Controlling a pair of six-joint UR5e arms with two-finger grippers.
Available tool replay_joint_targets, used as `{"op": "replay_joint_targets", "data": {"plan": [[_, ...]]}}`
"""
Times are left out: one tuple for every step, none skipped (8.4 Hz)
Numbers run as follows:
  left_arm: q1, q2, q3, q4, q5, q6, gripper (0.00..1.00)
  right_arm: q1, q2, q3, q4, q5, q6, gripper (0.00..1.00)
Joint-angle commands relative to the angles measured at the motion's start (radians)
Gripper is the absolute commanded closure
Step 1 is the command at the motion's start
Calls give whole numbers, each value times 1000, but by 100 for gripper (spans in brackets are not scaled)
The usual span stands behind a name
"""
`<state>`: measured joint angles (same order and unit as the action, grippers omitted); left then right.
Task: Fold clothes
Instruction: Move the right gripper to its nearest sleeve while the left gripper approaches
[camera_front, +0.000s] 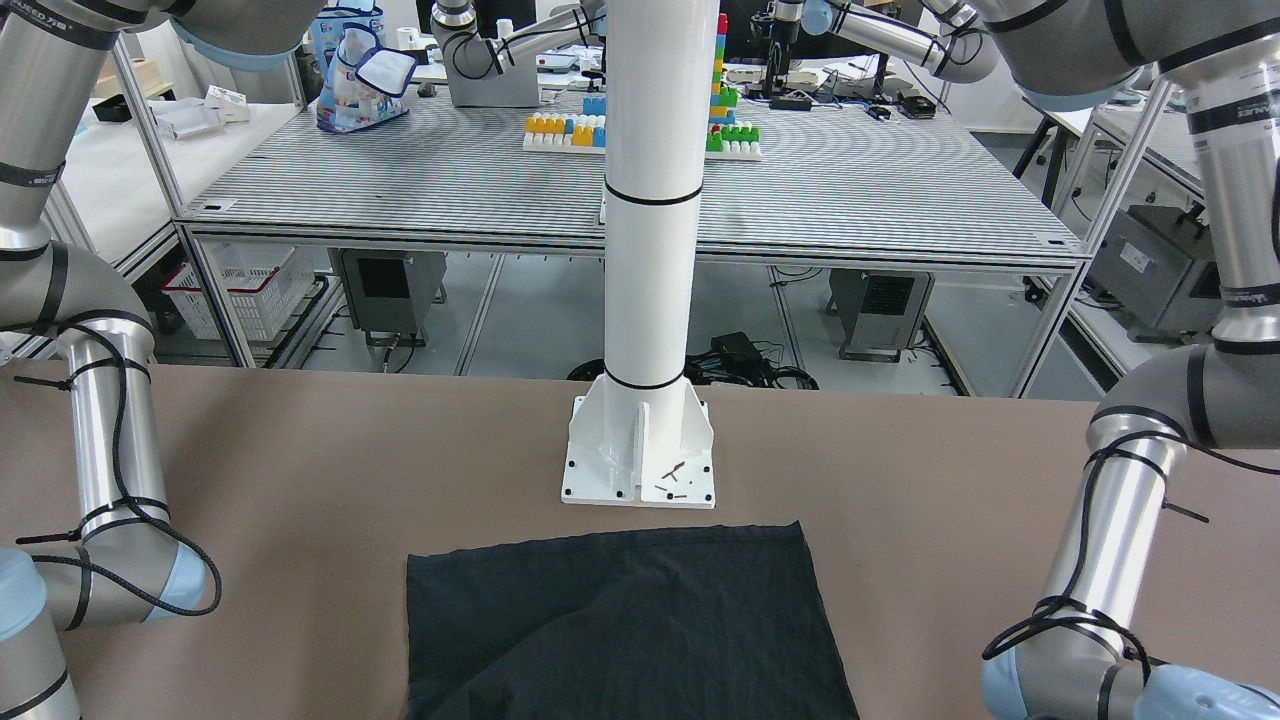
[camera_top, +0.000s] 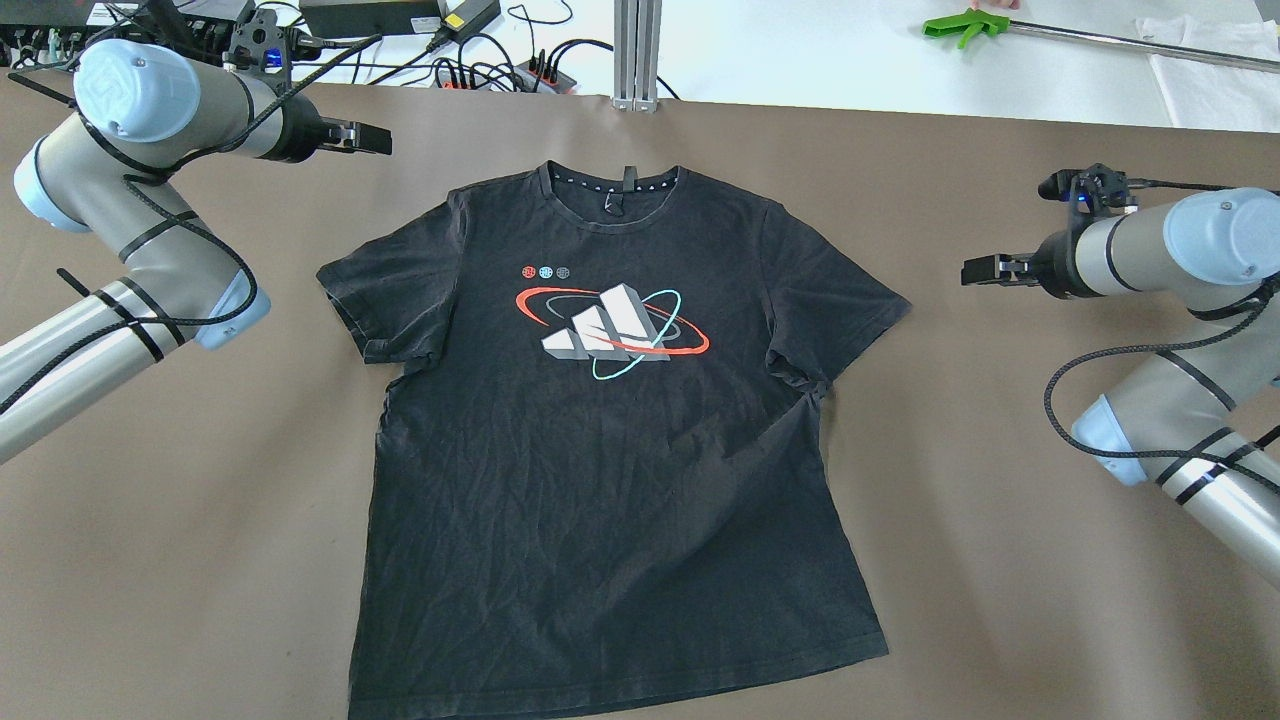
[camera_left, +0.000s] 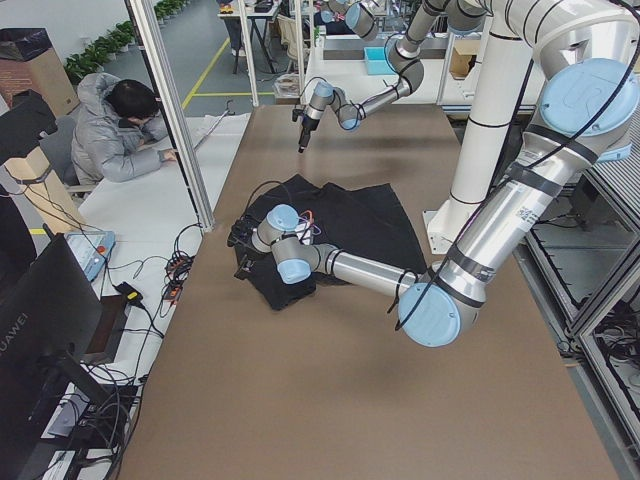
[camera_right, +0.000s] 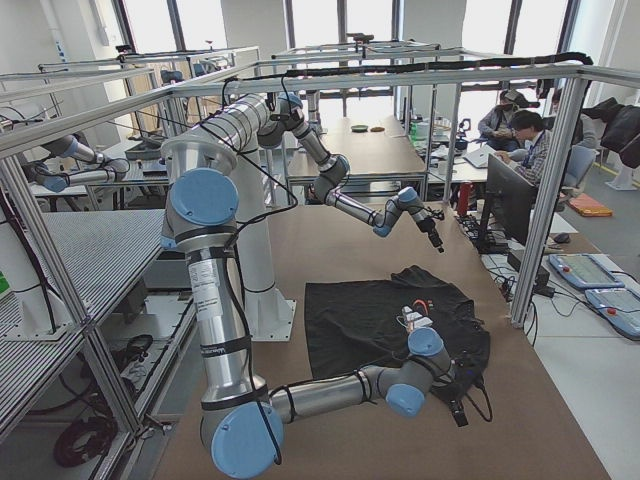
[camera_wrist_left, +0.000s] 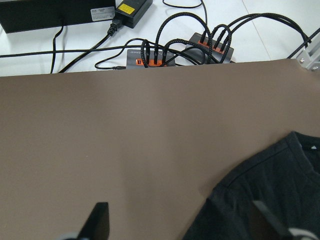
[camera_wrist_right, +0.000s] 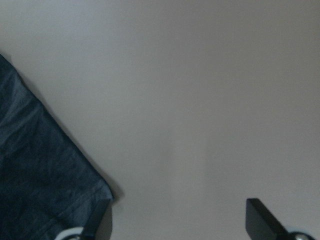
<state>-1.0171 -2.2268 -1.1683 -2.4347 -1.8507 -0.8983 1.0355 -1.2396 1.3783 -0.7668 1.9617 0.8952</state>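
Note:
A black T-shirt (camera_top: 610, 450) with a white, red and teal chest print lies flat and face up on the brown table, collar toward the far edge. Its hem end shows in the front view (camera_front: 620, 620). My left gripper (camera_top: 380, 140) is open and empty above bare table, off the shirt's left shoulder. The left wrist view shows its spread fingers (camera_wrist_left: 100, 217) and the shirt's collar and shoulder (camera_wrist_left: 270, 195). My right gripper (camera_top: 972, 270) is open and empty, to the right of the right sleeve. The right wrist view shows the sleeve corner (camera_wrist_right: 40, 180).
The white pole's base plate (camera_front: 640, 480) stands just past the shirt's hem. Cables and power strips (camera_top: 480, 70) and an aluminium post (camera_top: 638, 50) lie at the far edge. A green-handled tool (camera_top: 960, 25) lies far right. A seated person (camera_left: 120, 130) is beside the table.

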Motion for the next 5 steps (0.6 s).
{"op": "replay_joint_targets", "data": {"plan": [[2, -33, 38, 0, 4, 1, 0, -55, 57, -91, 73, -61, 74, 6], [2, -34, 36, 0, 4, -1, 0, -87, 60, -91, 73, -102, 109, 6], [2, -42, 38, 2, 5, -1, 0, -106, 66, -91, 73, -113, 126, 6], [2, -42, 36, 2, 5, -1, 0, -117, 68, -93, 75, -115, 143, 6], [2, -43, 38, 2, 7, -1, 0, -133, 68, -96, 75, -138, 165, 6]]}}
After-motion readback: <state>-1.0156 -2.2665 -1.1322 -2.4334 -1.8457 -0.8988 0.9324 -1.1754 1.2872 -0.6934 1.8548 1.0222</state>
